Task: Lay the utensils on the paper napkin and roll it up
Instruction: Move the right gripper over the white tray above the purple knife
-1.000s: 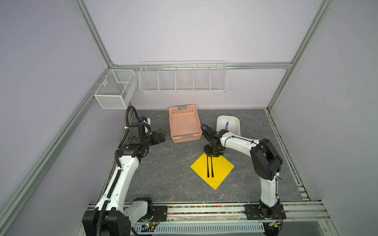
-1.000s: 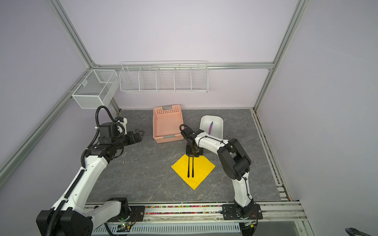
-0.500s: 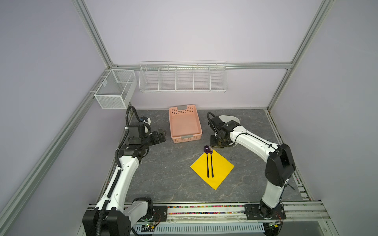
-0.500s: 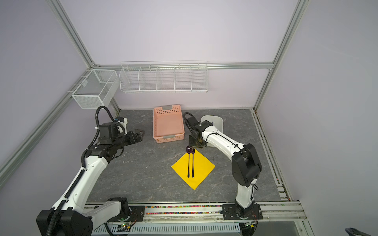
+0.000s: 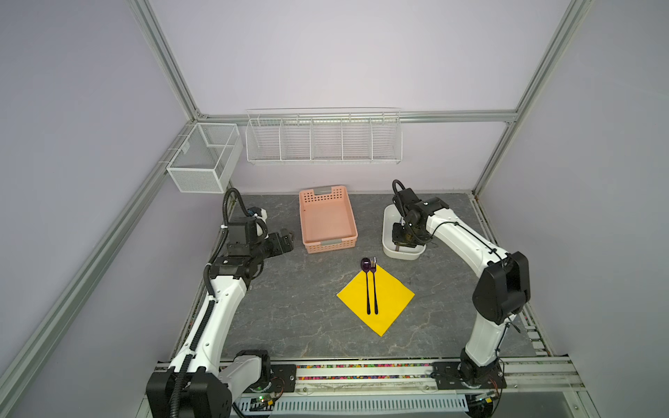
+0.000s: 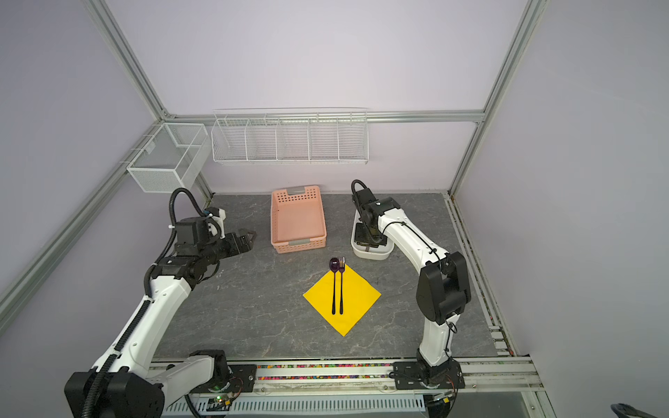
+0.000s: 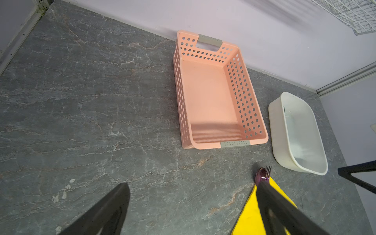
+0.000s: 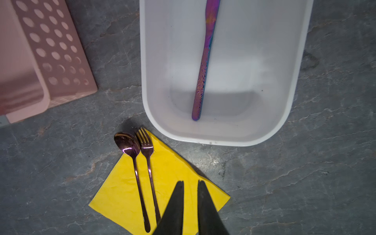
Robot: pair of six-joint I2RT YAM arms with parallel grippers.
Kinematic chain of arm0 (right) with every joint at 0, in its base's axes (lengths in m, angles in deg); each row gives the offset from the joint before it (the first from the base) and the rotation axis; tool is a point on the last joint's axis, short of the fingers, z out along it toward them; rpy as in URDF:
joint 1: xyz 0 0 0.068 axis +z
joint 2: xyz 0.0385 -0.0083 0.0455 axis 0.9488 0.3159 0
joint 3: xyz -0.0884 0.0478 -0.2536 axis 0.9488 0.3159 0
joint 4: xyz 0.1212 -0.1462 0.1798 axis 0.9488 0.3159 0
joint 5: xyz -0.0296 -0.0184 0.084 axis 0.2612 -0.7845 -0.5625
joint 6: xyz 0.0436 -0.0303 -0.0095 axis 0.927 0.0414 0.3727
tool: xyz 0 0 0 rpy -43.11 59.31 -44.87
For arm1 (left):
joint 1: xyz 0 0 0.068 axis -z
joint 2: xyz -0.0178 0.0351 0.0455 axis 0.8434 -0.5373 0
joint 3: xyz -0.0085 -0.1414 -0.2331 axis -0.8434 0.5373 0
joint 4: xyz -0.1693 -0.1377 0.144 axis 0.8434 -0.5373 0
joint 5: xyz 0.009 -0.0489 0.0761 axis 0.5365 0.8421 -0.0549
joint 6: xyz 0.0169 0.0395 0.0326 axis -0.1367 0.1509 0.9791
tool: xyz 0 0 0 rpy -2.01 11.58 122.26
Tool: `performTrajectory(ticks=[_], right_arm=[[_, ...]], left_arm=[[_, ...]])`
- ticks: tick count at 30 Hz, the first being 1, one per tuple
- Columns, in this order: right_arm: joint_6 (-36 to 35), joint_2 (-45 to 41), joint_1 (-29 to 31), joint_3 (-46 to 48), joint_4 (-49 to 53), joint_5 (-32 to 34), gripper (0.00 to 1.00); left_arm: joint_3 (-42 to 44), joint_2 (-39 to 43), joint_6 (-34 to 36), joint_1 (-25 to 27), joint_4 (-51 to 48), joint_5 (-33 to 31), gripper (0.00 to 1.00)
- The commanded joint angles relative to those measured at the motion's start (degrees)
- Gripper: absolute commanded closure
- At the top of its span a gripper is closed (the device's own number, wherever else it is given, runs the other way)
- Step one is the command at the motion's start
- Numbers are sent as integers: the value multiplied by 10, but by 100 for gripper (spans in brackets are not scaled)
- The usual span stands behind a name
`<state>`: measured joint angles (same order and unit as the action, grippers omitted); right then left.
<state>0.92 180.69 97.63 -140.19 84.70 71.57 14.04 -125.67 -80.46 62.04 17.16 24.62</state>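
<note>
The yellow paper napkin point(image 5: 392, 298) point(image 8: 173, 173) lies as a diamond on the grey table. Two of the utensils, a spoon point(image 5: 366, 286) point(image 8: 127, 142) and a fork point(image 5: 374, 286) point(image 8: 144, 140), lie side by side on it, heads past its far corner. The knife point(image 8: 204, 67) lies inside the white tub point(image 5: 398, 255) point(image 8: 203, 140). My right gripper point(image 5: 400, 246) point(image 8: 190, 182) hangs over the tub's near end, its fingers a narrow gap apart with nothing between them. My left gripper point(image 5: 287, 240) point(image 7: 193, 184) stands wide open and empty, left of the pink basket.
An empty pink perforated basket point(image 5: 327, 248) point(image 7: 240, 91) stands at the back middle, left of the tub. White wire racks point(image 5: 322, 137) hang on the back wall and a mesh box on the left wall. Bare grey table lies between my left arm and the napkin.
My right gripper has left the napkin and moved back to above the white tub. The spoon and fork stay on the napkin. The left arm has not moved.
</note>
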Motion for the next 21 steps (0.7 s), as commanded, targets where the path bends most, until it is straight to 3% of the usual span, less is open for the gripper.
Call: performTrajectory(ticks=[1,13,21], right_arm=[[-17,40,-10,-38,34,25,81],[-7,177,-31,-155,55,75,76],[-5,260,-43,-231,58,72,77]], left_arm=[[4,5,5,-2,0,-6,3],[1,-1,7,-2,-3,-14,3],[0,-7,10,-2,-7,-23,3]])
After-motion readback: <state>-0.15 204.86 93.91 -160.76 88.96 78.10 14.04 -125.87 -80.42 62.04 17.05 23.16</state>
